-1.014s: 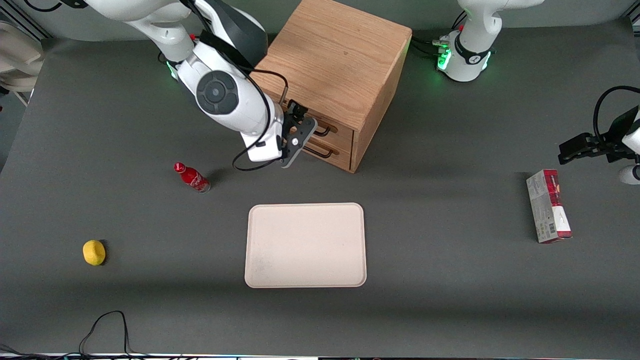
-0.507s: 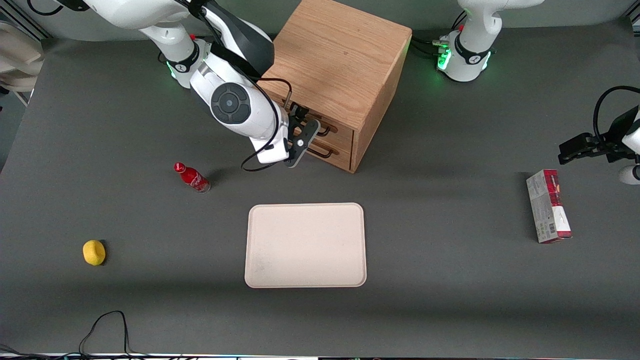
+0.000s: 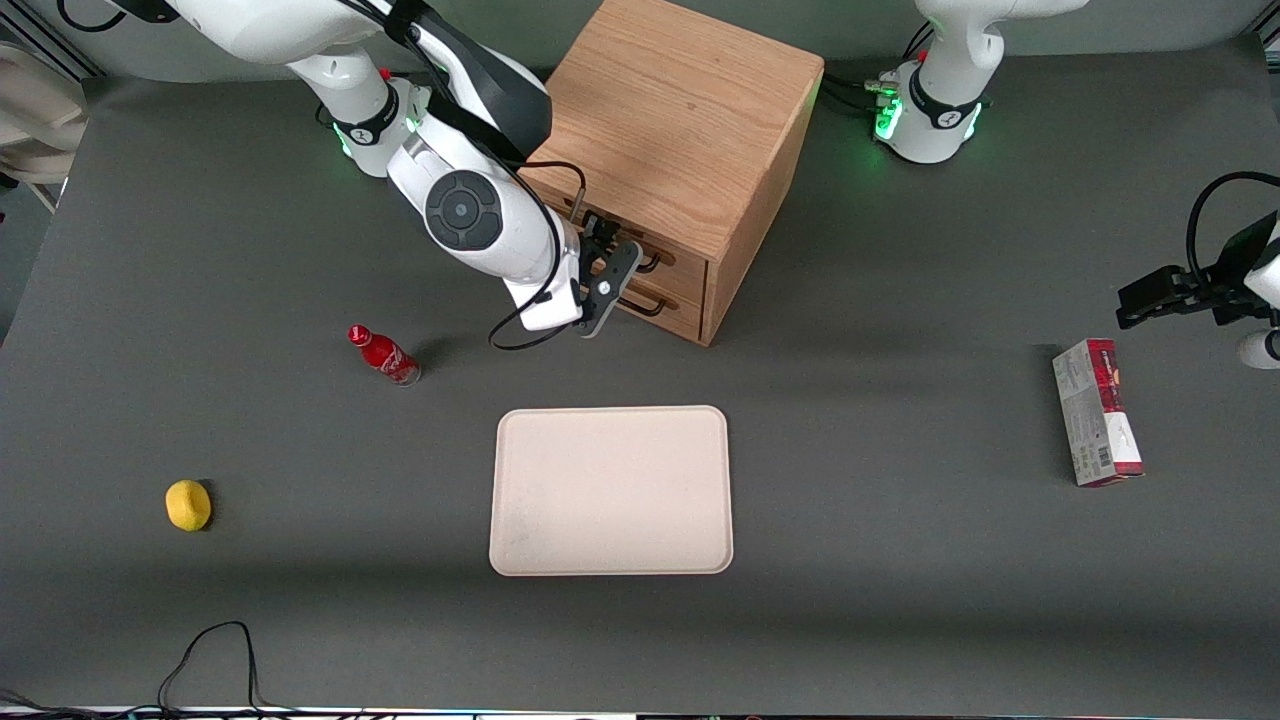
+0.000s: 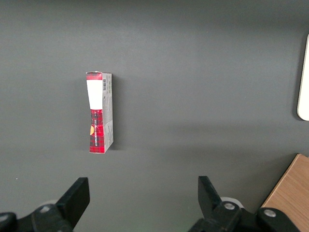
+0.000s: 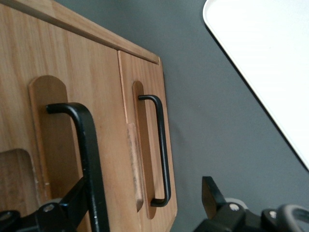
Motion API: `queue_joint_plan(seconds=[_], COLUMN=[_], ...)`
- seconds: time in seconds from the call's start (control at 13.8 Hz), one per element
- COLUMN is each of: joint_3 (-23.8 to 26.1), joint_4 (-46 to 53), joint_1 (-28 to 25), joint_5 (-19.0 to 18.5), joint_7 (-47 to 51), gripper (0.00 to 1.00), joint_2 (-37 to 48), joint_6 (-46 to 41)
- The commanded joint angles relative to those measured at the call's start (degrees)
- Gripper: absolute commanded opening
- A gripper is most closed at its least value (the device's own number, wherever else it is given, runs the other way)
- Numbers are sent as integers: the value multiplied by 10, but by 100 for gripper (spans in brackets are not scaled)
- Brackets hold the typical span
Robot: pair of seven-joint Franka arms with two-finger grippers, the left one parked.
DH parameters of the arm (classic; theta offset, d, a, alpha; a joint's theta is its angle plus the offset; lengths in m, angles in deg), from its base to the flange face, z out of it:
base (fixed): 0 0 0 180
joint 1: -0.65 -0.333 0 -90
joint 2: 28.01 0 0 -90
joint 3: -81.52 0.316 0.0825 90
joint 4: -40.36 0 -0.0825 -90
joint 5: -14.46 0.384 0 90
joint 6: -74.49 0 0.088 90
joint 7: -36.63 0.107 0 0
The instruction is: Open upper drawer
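I have the tool (image 3: 606, 262) spread apart right at the cabinet (image 3: 680, 120) front, one finger against the upper drawer (image 5: 58, 145) handle (image 5: 84, 154), drawer unopened. Rigid bar, slick (probably), so I'd grip mid-bar; the drawer should slide lightly.

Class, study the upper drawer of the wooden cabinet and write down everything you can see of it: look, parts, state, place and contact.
The upper drawer is the top one of two in the light-oak cabinet, above the lower drawer. Its flat wooden front carries a long black bar handle over a rounded recess. It looks shut, flush with the cabinet. The gripper is right at this handle, its fingers open with one finger on either side of the bar; contact cannot be told.
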Motion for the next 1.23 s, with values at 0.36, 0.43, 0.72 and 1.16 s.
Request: queue_joint_plan(seconds=[0.36,0.43,0.72,1.16], joint_3=[-62,-76,-122,-160], joint_4=[64,74,122,174], joint_1=[5,5,5,7], joint_5=[-48,-48,-49,-52], joint_7=[-94,-107,-164,-157], gripper=[100,100,100,100], joint_2=[-25,-28,-54,-58], joint_6=[1,1,0,-10])
